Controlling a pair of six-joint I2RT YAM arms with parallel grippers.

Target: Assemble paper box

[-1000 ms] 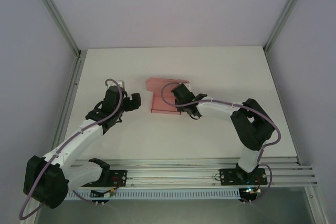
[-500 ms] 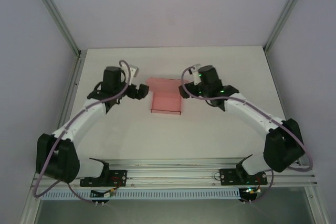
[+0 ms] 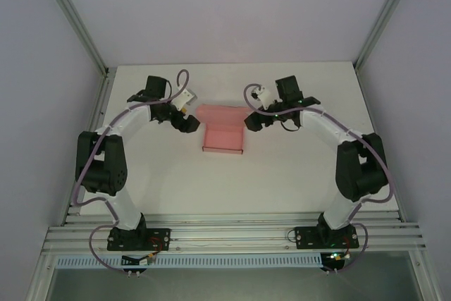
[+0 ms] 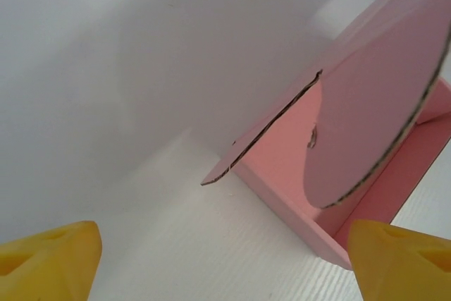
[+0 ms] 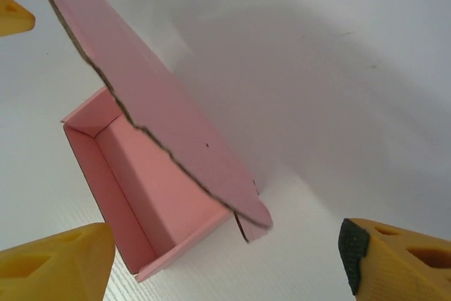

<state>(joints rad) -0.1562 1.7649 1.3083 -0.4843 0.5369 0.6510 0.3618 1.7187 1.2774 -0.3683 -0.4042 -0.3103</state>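
My left pincer (image 3: 187, 122) stands wide open with nothing in it. From its wrist, its yellow fingertips (image 4: 49, 259) sit far apart, with bare white table (image 3: 296, 174) between them. My right pincer (image 3: 255, 121) is spread just as wide and is also empty.

The paper box (image 3: 224, 134) lies on the table between the two pincers. It is a low pink tray, open on top, with its lid flap raised along the far edge. It sits just beside each pincer's tip, to the right of my left one and to the left of my right one. I cannot tell whether either tip touches the card.

Seen from my left pincer, the box is ahead and to the right, with a rounded flap standing up. From my right pincer it lies ahead and to the left, the flap tilted above the open tray.
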